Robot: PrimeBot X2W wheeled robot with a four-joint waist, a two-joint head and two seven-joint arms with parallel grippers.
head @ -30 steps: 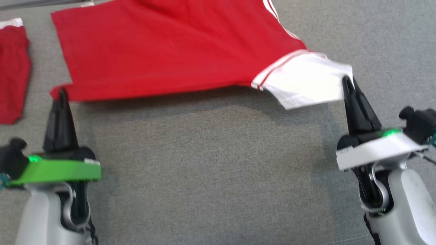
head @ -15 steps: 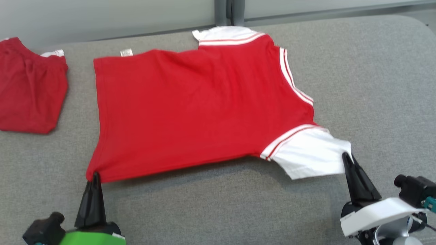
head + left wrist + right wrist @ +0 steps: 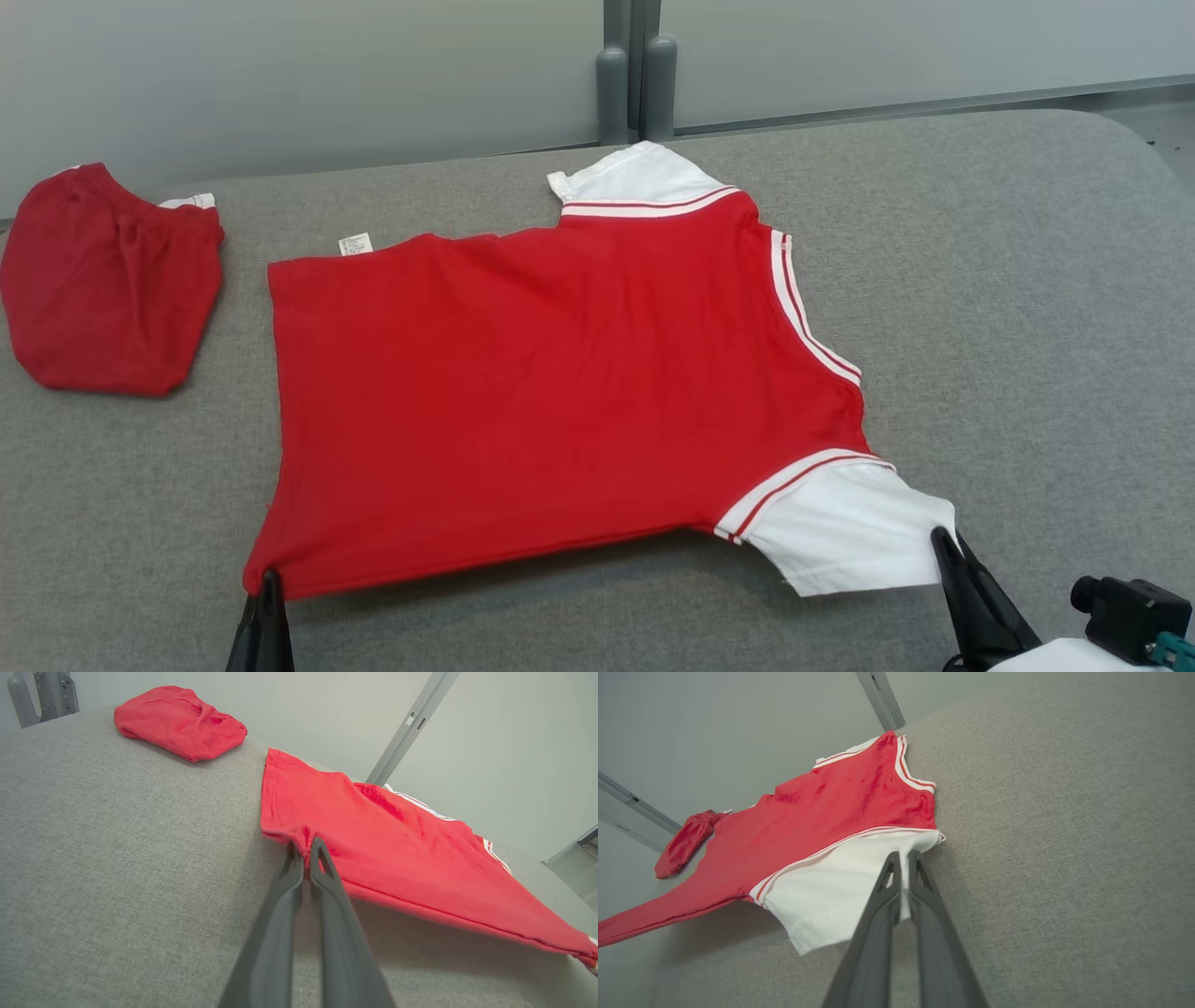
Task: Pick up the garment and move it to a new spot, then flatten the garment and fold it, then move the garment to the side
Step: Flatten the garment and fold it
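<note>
red shirt [image 3: 560, 401] stretched out just ahead of both grippers, long axis sideways, hem end clamped in left gripper [image 3: 270, 584], neck pointing right, right gripper [image 3: 937, 539] pinching the near white sleeve

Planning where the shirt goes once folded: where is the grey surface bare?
Widest: grey fabric surface right of the red T-shirt with white sleeves. Also the near strip between left gripper and right gripper. Crowded left, by the crumpled dark-red garment.
</note>
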